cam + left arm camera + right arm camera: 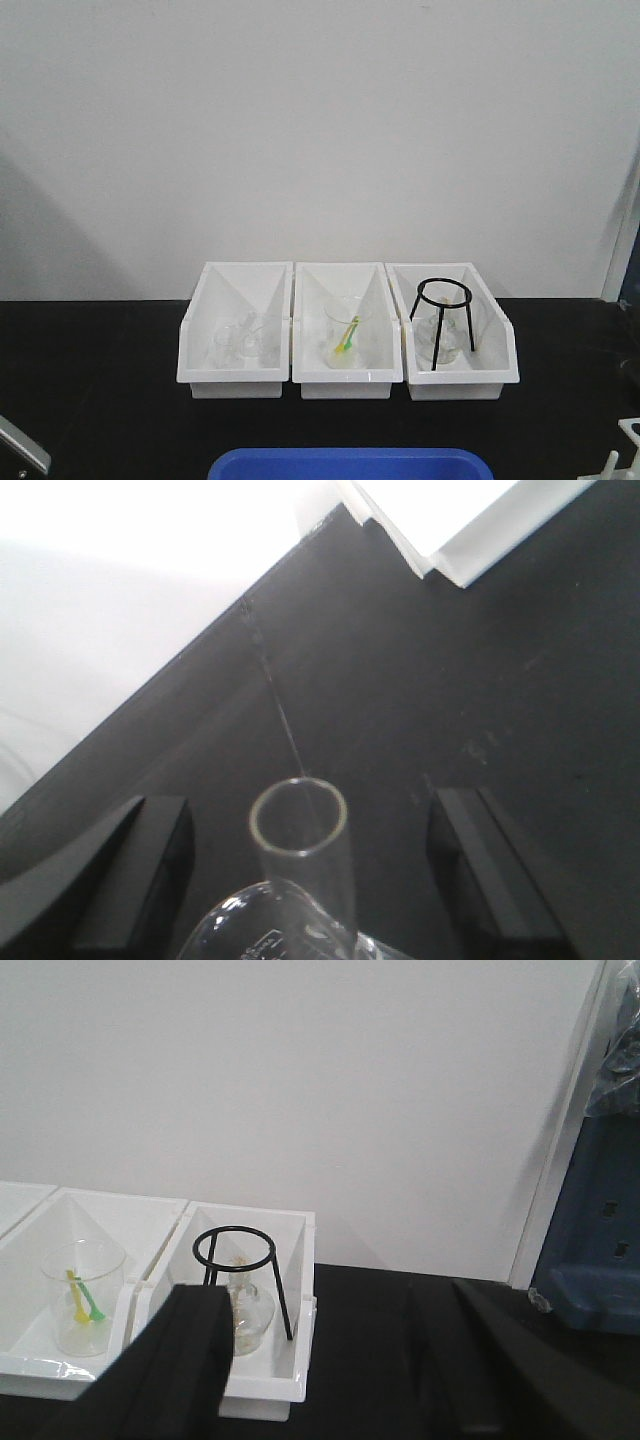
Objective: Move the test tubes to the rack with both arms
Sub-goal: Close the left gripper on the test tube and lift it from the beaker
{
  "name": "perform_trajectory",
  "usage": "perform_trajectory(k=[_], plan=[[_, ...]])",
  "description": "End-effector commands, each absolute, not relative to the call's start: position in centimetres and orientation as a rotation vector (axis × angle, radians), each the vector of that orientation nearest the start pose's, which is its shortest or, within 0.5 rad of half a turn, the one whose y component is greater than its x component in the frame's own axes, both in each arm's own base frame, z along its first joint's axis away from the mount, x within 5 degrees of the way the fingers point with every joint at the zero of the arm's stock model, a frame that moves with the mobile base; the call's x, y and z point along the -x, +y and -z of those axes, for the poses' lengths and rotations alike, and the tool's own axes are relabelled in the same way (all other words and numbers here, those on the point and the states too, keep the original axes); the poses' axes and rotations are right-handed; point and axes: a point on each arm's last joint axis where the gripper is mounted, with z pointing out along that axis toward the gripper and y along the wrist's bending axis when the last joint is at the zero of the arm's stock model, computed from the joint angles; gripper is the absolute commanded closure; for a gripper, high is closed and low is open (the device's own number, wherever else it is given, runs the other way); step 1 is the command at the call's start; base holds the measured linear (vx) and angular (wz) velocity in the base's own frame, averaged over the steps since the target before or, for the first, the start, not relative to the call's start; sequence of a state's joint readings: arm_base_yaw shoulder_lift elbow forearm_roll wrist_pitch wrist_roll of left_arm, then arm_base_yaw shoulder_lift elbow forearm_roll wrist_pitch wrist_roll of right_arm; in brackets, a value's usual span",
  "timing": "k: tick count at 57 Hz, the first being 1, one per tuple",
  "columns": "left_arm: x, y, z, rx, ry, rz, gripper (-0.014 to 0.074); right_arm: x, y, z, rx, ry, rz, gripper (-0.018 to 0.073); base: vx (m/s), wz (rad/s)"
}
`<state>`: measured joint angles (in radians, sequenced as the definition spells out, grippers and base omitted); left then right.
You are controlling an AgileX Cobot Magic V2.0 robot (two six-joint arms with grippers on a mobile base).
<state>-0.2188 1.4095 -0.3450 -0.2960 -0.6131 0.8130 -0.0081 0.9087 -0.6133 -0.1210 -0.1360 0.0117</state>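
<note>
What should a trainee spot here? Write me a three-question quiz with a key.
1. True or false: the black tripod stand stands in the right-hand white bin.
2. What stands between the left tool's open fingers? A) a test tube B) a spoon C) nothing
3. Fill in: the beaker in the middle bin holds a yellow stick and a ___ one.
Key: 1 true; 2 A; 3 green.
</note>
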Motion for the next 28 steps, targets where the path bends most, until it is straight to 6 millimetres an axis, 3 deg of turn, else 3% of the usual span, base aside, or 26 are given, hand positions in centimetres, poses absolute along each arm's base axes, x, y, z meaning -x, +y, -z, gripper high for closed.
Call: perform_trajectory(k=[1, 12, 28], plan=[[-24.16, -3.55, -19.62, -0.583, 1.731, -0.432, 0.0021, -19.68, 0.02, -35.24, 0.102, 1.516, 0.082, 0.0127, 0.00, 0.00], [-24.32, -3.48, -19.80, -0.565, 1.699, -0.448, 0.0036, -19.68, 0.02, -35.24, 0.102, 1.516, 0.082, 0.0127, 0.00, 0.00], [-24.34, -3.35, -20.03, -0.538, 1.679, -0.460, 0.0138, -19.68, 0.02, -35.24, 0.102, 1.516, 0.082, 0.0127, 0.00, 0.00]])
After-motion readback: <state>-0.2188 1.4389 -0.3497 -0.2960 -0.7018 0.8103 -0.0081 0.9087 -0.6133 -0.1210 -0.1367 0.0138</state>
